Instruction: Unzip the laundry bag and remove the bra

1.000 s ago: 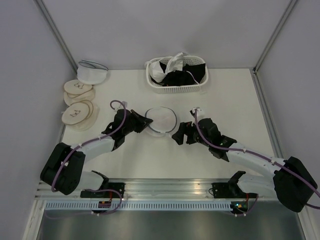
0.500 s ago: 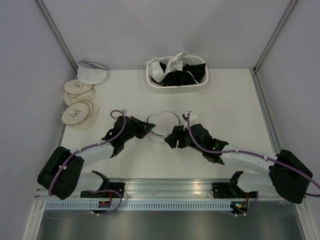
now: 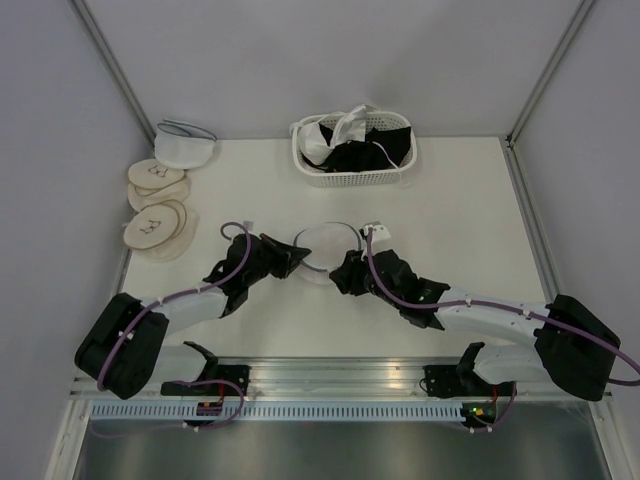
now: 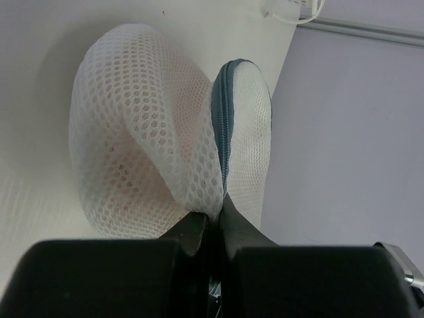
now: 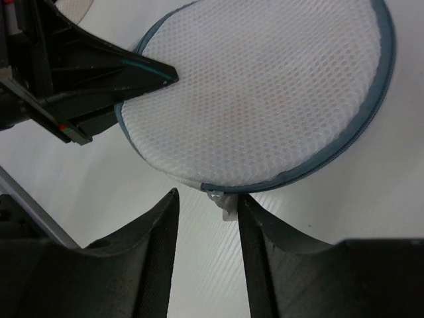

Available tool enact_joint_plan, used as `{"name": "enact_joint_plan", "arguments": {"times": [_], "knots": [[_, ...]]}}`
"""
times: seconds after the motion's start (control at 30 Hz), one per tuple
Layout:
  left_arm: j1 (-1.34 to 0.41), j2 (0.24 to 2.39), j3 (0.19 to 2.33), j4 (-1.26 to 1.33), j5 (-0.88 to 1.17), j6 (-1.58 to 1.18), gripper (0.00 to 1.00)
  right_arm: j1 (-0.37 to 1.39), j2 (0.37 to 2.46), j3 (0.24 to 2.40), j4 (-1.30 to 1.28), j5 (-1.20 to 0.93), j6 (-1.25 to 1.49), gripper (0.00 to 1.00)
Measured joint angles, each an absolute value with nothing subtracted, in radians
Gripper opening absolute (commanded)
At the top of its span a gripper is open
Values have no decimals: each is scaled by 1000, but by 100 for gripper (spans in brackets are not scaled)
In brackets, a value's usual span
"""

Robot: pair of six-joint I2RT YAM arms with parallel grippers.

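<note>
The round white mesh laundry bag point(image 3: 322, 246) lies mid-table, its dark zipper shut round the rim. My left gripper point(image 3: 297, 256) is shut on a fold of the mesh at the bag's left edge, as the left wrist view shows point(image 4: 215, 218). A faint pink tint shows through the mesh point(image 4: 126, 179); the bra itself is hidden inside. My right gripper point(image 3: 345, 273) is open at the bag's near rim point(image 5: 265, 93). The white zipper pull point(image 5: 226, 205) hangs between its fingers, close to the right finger point(image 5: 265, 238).
A white basket point(image 3: 400, 172) of black and white garments stands at the back. A white domed bag point(image 3: 185, 146) and tan round discs point(image 3: 155, 205) lie at the far left. A metal rail point(image 3: 330, 375) runs along the near edge.
My right gripper has moved left up to the bag's near rim, bringing the zipper pull between its fingers. My left gripper stays shut on the mesh and has shifted slightly.
</note>
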State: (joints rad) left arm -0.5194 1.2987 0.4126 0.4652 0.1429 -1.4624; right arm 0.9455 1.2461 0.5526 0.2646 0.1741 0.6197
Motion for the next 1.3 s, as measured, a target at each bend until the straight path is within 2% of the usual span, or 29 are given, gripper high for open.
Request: {"name": "enact_joint_plan", "arguments": {"times": [0.1, 0.2, 0.27, 0.63, 0.67, 0.73, 0.8, 0.83, 0.9, 1.0, 1.3], "knots": [[-519, 1285, 399, 465, 144, -1462, 2, 952, 1246, 572, 240, 233, 612, 36], [-519, 1253, 382, 463, 144, -1462, 2, 959, 1246, 582, 220, 290, 602, 15], [-519, 1230, 373, 460, 144, -1462, 2, 963, 1246, 584, 207, 311, 599, 9], [-519, 1203, 369, 431, 170, -1442, 2, 965, 1190, 586, 52, 406, 600, 7], [-519, 1197, 369, 422, 170, -1437, 2, 965, 1179, 586, 32, 418, 599, 8], [-519, 1181, 366, 408, 170, -1430, 2, 965, 1160, 586, 3, 423, 598, 26], [-519, 1163, 360, 397, 170, -1426, 2, 965, 1135, 585, -17, 405, 590, 53], [-519, 1157, 357, 394, 170, -1425, 2, 965, 1124, 585, -19, 390, 591, 57], [-519, 1151, 354, 391, 170, -1424, 2, 965, 1098, 585, -16, 339, 580, 61], [-519, 1151, 354, 391, 170, -1423, 2, 975, 1076, 583, 8, 251, 576, 62], [-519, 1151, 354, 392, 179, -1424, 2, 1024, 1135, 573, 121, 136, 582, 58]]}}
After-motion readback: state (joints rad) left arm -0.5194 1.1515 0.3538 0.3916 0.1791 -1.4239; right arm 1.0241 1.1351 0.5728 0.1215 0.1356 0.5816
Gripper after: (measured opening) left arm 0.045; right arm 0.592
